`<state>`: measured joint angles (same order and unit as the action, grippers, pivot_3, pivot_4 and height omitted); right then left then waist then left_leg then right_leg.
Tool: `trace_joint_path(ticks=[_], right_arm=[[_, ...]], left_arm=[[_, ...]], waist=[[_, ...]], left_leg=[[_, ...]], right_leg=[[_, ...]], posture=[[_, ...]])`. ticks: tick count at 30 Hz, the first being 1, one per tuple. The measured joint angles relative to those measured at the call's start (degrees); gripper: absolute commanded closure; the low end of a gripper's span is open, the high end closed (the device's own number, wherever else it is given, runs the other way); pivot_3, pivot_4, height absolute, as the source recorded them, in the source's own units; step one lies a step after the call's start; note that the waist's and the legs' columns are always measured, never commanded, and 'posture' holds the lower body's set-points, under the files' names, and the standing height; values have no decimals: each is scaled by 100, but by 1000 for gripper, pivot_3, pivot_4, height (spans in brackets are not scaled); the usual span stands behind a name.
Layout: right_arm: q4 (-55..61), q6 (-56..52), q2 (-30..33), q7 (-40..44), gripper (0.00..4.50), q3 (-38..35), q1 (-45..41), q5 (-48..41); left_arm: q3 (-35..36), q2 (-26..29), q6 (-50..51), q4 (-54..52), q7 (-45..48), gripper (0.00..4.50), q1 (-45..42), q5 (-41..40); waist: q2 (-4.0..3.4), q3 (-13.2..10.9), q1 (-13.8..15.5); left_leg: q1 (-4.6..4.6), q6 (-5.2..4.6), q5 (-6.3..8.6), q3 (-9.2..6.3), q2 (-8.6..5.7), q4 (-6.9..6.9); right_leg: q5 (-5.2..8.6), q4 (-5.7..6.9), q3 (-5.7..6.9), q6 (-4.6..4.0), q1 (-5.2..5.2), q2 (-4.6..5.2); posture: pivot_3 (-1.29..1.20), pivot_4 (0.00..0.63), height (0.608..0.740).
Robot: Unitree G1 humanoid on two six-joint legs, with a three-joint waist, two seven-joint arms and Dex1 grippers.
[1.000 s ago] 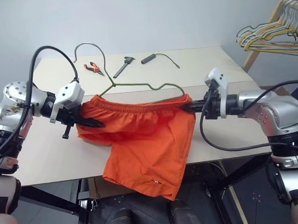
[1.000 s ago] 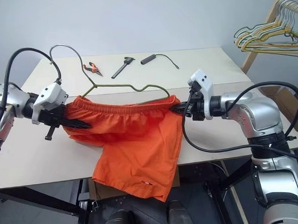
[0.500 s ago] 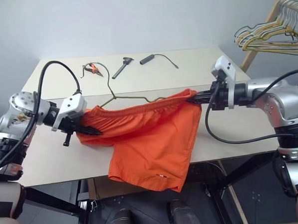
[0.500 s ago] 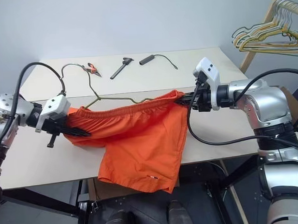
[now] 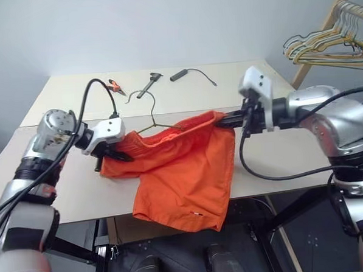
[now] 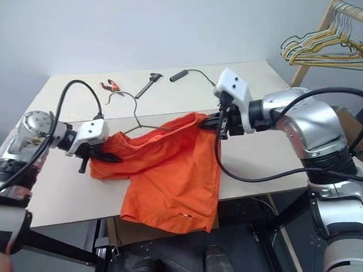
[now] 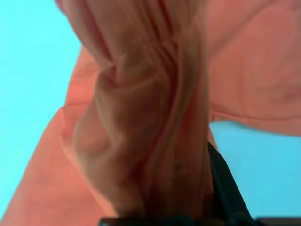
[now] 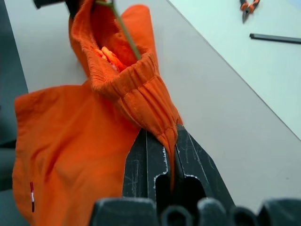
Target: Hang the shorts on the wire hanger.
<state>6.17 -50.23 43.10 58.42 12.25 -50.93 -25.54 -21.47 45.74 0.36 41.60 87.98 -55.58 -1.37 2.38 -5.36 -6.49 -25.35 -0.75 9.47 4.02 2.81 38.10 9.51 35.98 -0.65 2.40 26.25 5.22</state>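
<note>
We have the shorts (image 5: 183, 172) draped over the near edge of the table (image 5: 63, 197), one leg hanging off. Our left gripper (image 5: 123, 156) is clamped on one end of the waistband and our right gripper (image 8: 162, 155) on the other. The hanger (image 5: 151, 119) is held up off the table, its bar tucked inside the waistband. If we pull unevenly, the hanger could slide out. How far in it reaches is hidden by fabric.
</note>
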Motion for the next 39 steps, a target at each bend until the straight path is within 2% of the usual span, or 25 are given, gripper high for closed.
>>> trace_joint_path(ticks=[3, 9, 13, 19, 27, 32, 36, 39], right_arm=[[128, -106, -83, -132, 3399, 282, -2, 189], [453, -182, -18, -323, 1255, 367, 85, 449], [687, -169, -11, -615, 22, 537, 308, 768], [1058, -45, 219, -403, 22, 490, 517, 799], [305, 264, 263, -292, 22, 403, 237, 952], [66, 609, 249, 295, 22, -262, -296, 494], [-175, 681, -29, 479, 22, -366, -677, 359], [-413, 816, -311, 488, 22, -26, -823, 553]], left_arm=[[12, -208, -113, 322, -30, 4443, -200, 183], [64, -355, -224, 642, -86, 4443, -230, 352], [169, -470, -302, 772, -128, 4443, -291, 359], [236, -519, -402, 817, -174, 4443, -311, 424], [242, -514, -451, 784, -95, 4443, -310, 474], [259, -496, -511, 756, -77, 4443, -308, 477], [269, -464, -512, 734, -59, 4443, -304, 478], [277, -446, -512, 691, -21, 4443, -301, 478]], waist=[[0, 6, -67], [0, 6, -148], [0, 6, -211], [1, 6, -244], [1, 6, -285], [1, 7, -295], [1, 7, -325], [0, 7, -355]], left_leg=[[0, 0, 0, 1, -1, 0], [-1, 0, 0, -1, 2, 0], [-1, 3, 2, 0, -1, 0], [0, 36, 22, -1, -1, 0], [2, 36, 22, -1, -2, 0], [1, 15, 10, -5, -2, 0], [2, 19, 12, -5, 0, 0], [4, 38, 23, -5, 0, 0]], right_leg=[[0, 0, -1, 0, 0, 2], [0, 3, 0, 0, 4, 0], [0, 3, -1, 0, 3, 4], [-1, 4, -2, 2, 2, 3], [-1, 6, -3, 2, 3, 3], [-1, 4, -2, 3, 2, 1], [-2, 7, -2, 3, 2, 1], [-3, 12, -2, 2, 2, 1]], posture=[[-156, 4, 740], [-166, 10, 740], [-176, 10, 740], [-172, 10, 740], [-149, 9, 740], [-139, 10, 740], [-139, 11, 740], [-146, 12, 740]])
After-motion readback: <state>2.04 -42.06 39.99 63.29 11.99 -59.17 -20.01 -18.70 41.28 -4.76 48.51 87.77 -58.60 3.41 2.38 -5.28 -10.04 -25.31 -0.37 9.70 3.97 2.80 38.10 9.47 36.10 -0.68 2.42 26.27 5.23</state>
